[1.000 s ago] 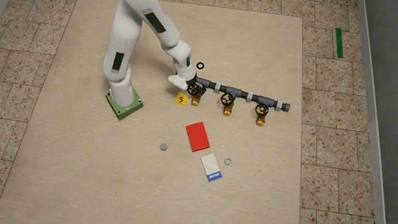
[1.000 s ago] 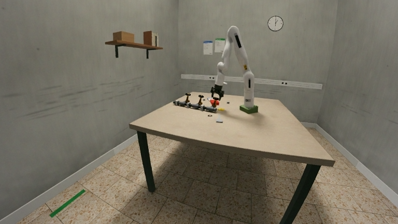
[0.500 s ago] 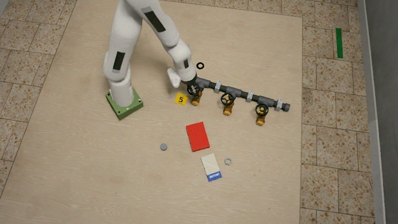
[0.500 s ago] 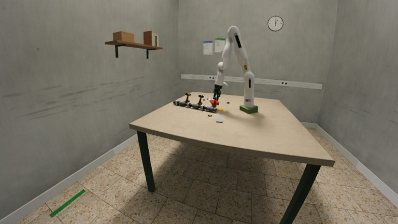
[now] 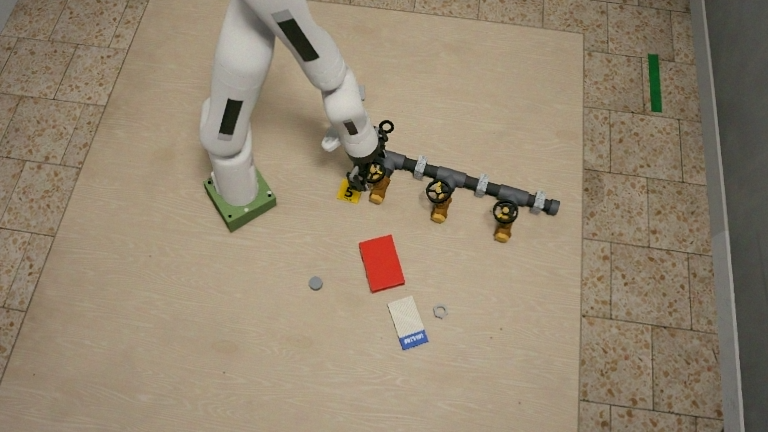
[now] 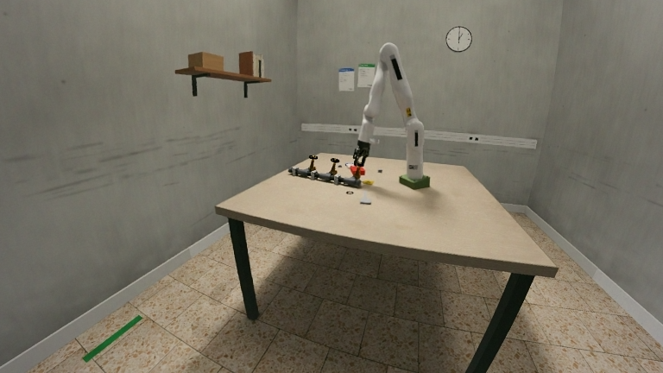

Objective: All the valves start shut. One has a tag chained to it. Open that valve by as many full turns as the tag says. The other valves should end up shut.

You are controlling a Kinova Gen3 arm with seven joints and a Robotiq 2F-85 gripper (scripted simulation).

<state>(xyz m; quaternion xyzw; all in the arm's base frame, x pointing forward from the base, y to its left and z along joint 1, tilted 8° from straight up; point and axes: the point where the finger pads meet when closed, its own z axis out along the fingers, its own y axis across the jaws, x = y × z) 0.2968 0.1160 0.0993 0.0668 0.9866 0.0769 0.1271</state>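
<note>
A grey pipe (image 5: 470,181) lies on the table with three brass valves, each with a black handwheel. The left valve (image 5: 378,179) has a yellow tag (image 5: 348,192) marked 5 beside it. The middle valve (image 5: 438,196) and the right valve (image 5: 504,221) stand further along the pipe. My gripper (image 5: 365,172) is open and sits over the left valve's handwheel, fingers around it. In the exterior view the gripper (image 6: 359,160) hangs just above that valve at the pipe's near end (image 6: 356,182).
A red block (image 5: 381,262), a white and blue card (image 5: 407,322), a grey disc (image 5: 314,283), a grey nut (image 5: 438,306) and a black ring (image 5: 384,122) lie on the table. The arm's green base (image 5: 240,201) stands to the left.
</note>
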